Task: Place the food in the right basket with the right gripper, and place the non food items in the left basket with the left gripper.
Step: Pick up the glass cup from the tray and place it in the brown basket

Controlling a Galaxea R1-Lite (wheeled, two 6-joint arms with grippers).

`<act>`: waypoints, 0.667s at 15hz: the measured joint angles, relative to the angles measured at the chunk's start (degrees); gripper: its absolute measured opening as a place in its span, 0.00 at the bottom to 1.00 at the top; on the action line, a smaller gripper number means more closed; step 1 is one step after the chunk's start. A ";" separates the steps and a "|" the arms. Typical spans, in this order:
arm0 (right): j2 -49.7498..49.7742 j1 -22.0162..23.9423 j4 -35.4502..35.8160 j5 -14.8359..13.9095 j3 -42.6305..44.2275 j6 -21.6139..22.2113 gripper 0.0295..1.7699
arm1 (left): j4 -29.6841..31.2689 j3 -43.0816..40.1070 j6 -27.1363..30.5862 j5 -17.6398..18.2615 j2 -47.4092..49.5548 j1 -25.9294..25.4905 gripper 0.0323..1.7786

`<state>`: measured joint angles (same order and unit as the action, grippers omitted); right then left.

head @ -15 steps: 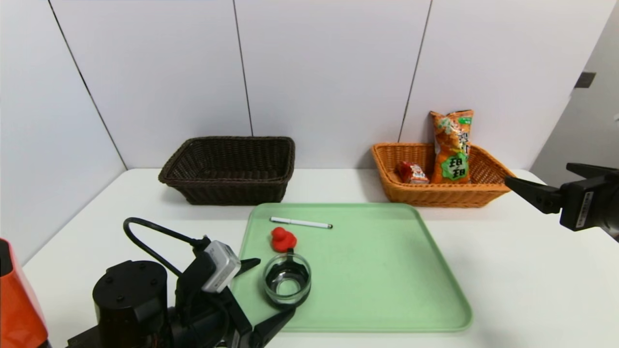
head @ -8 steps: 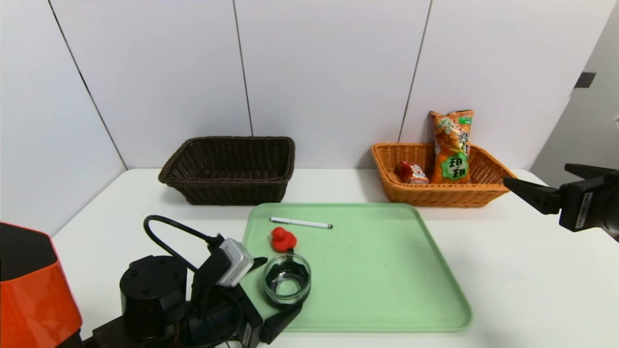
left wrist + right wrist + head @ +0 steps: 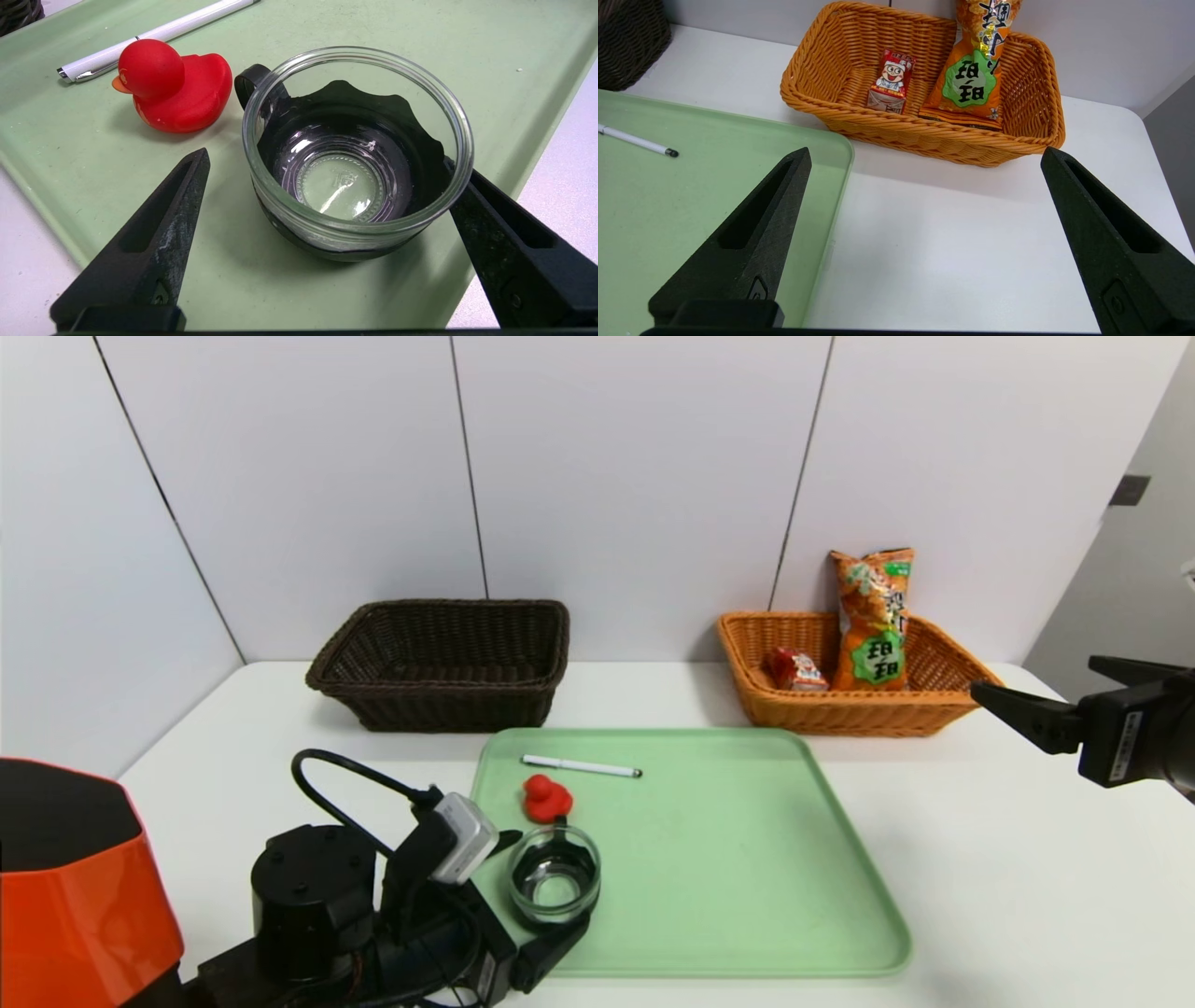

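Snack bag (image 3: 873, 621), drink carton (image 3: 796, 670) inside orange basket (image 3: 859, 712); dark basket (image 3: 437, 689) empty.

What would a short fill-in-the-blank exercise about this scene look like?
The white pen with a black tip lies on the ____ tray.
The small rubber duck is coloured ____.
The orange snack bag stands in the ____ woven wicker basket.
The left gripper, at the round clear glass cup, has its jaws set ____, not shut.

Missing words: green; red; orange; open
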<state>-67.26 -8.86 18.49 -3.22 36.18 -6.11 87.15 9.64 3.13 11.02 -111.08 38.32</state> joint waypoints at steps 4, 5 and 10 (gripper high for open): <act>0.11 0.00 -0.04 0.00 -0.11 0.11 0.96 | -0.02 0.16 0.34 -0.02 -0.06 0.00 0.72; 0.11 0.00 -0.06 -0.02 -0.13 0.10 0.96 | 0.00 0.02 0.37 -0.02 -0.06 0.00 0.69; 0.12 0.00 -0.06 0.38 -0.20 0.18 0.96 | -0.07 -0.17 0.37 -0.09 0.37 0.00 0.68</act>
<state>-67.13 -8.86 18.43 -2.84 35.99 -5.92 87.08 9.47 3.50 10.93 -110.71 38.32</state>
